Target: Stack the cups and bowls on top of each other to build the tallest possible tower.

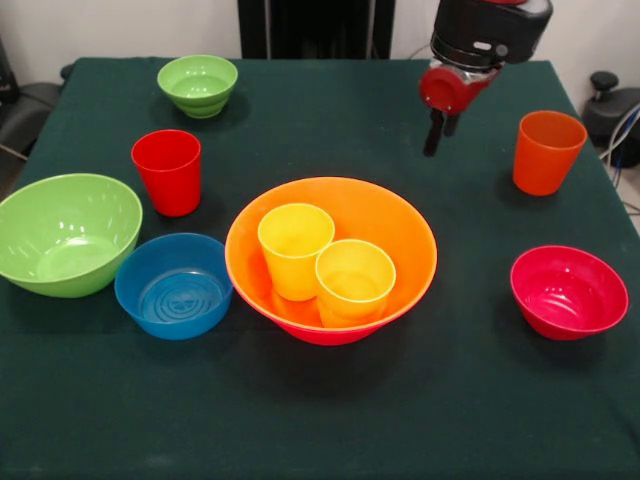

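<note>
The large orange bowl (400, 225) sits in the middle of the table, nested in a pink bowl whose base (335, 337) just shows below it. Two yellow cups (295, 250) (354, 282) stand side by side inside the orange bowl. A red cup (167, 170) stands at the left and an orange cup (547, 150) at the far right. My gripper (440, 138) hangs shut and empty above the table, behind the orange bowl and left of the orange cup.
A medium-large green bowl (65, 233) and a small blue bowl (173, 285) sit side by side at the left. A small green bowl (198, 84) is at the back left. A small red bowl (568, 291) is at the right. The table wears a dark green cloth (320, 420).
</note>
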Motion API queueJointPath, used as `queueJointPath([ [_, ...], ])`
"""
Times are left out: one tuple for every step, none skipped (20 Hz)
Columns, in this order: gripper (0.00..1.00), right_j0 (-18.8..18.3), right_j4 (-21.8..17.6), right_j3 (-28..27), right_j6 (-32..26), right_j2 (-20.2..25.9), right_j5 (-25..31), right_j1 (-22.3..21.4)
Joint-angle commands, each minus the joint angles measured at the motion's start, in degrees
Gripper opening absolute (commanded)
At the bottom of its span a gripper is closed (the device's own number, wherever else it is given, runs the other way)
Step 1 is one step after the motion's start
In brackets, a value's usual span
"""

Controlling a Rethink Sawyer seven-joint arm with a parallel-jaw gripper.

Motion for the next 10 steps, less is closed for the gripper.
queueJointPath([
  [1.00,0.9,-5.5,1.6,-5.0,5.9,-0.4,0.1],
  [1.00,1.0,-5.5,1.5,-4.9,5.9,0.2,-0.3],
  [1.00,0.4,-5.8,2.0,-5.1,6.3,0.0,-0.6],
  [1.00,0.4,-5.8,2.2,-5.0,6.4,0.4,-0.9],
  [1.00,0.2,-6.0,2.3,-4.9,6.4,0.9,-1.5],
  [1.00,0.2,-6.0,2.4,-4.7,6.5,1.2,-2.0],
  [1.00,0.3,-6.0,2.7,-4.3,6.4,1.0,-2.2],
  [1.00,0.3,-6.1,2.9,-4.1,6.4,1.0,-2.7],
  [1.00,-0.2,-6.4,3.8,-4.1,6.5,0.2,-3.1],
  [1.00,-0.1,-6.6,4.1,-4.0,6.1,0.5,-3.6],
])
